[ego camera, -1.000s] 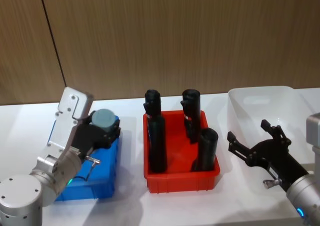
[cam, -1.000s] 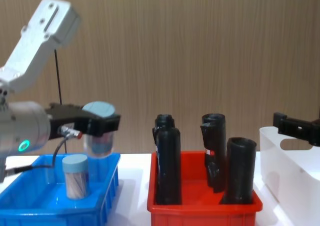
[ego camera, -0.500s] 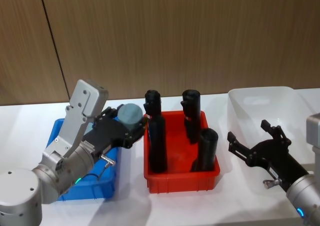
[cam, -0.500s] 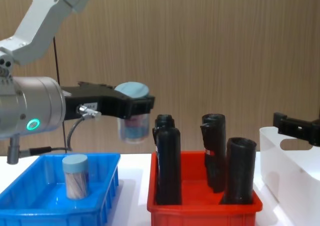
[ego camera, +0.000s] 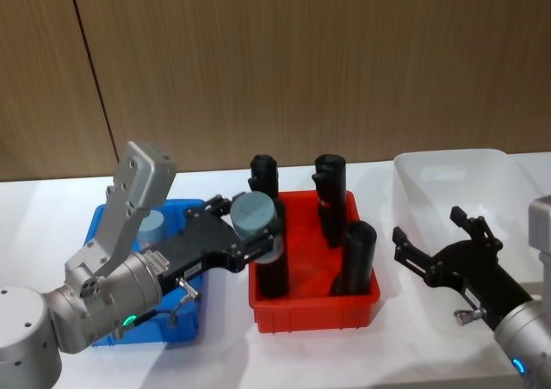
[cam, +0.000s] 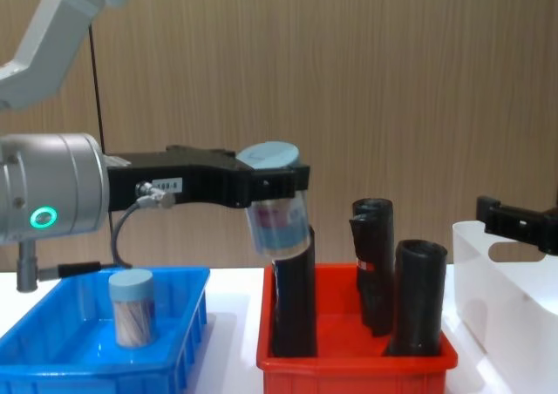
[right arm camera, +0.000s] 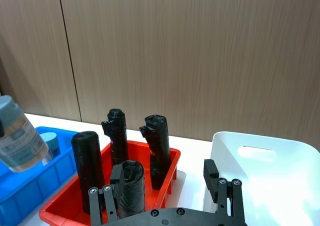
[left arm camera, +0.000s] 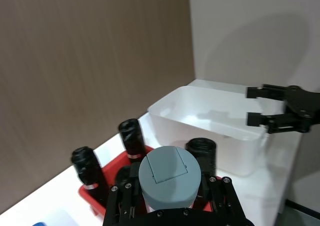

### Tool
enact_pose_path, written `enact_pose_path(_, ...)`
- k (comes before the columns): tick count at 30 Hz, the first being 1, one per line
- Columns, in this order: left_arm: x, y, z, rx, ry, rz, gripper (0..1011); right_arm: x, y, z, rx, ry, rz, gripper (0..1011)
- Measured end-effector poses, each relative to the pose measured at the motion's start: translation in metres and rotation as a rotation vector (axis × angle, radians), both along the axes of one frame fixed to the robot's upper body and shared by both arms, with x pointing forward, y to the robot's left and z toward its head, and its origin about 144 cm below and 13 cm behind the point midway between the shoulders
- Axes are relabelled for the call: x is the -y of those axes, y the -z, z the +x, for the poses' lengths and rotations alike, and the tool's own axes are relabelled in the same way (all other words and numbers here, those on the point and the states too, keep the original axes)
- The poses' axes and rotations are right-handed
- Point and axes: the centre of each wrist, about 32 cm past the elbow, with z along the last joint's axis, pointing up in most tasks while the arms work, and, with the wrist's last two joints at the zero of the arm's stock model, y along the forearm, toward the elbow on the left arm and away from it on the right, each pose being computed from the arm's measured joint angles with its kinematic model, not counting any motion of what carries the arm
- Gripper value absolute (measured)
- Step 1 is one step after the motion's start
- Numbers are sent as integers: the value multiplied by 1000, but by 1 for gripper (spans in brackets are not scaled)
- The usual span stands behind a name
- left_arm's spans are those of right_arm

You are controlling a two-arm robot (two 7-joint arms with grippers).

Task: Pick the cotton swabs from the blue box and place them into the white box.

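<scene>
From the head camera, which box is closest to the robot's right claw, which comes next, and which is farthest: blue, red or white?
1. White box, right beside the right gripper.
2. Red box, in the middle.
3. Blue box, far left.

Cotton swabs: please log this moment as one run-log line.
left end effector: shut on cotton swabs tub, over red bin | right end effector: open, near white box

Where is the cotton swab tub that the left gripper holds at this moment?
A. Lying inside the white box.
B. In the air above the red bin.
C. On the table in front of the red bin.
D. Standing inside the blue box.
B: the left gripper grips the cotton swab tub in the air, over the left side of the red bin.
</scene>
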Motion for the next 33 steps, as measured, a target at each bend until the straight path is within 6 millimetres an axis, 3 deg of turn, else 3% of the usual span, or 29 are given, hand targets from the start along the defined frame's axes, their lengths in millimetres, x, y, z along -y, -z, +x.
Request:
enact_pose_path(17,-36,10,20,-53,254,-33,669,0,0,0,0,0,0,1001)
enact_pose_path(33,-44,10,35,-40,350,-62,669,0,0,0,0,0,0,1001)
